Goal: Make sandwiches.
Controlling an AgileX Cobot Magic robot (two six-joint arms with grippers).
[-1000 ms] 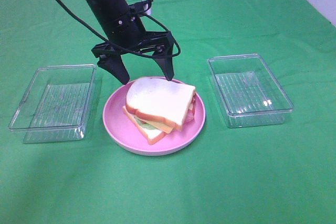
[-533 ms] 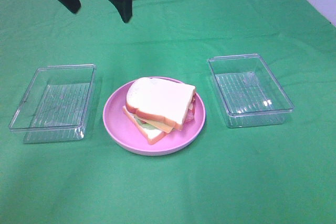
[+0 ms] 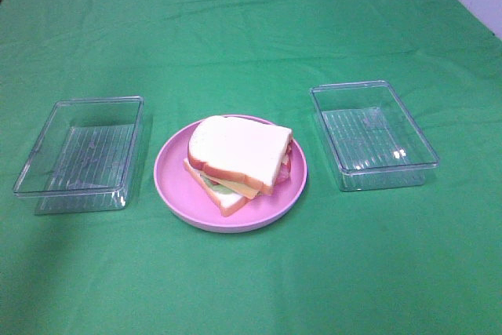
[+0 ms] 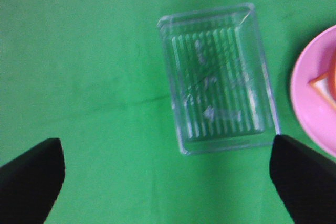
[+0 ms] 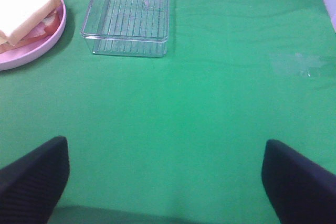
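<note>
on pink plate (image 3: 176, 186): stacked sandwich (image 3: 239, 162)

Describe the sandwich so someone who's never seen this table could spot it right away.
On the green tablecloth, look between the two clear plastic trays for the round pink plate in the middle. The sandwich sits on it: white bread with an orange-brown crust, yellow cheese and green lettuce peeking out between the slices. It is the only food in sight, and both trays beside it hold nothing.

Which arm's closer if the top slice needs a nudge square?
Probably left, narrowly. Its gripper is open and raised high, off to the left. The right gripper, also open, sits farther from the sandwich.
</note>
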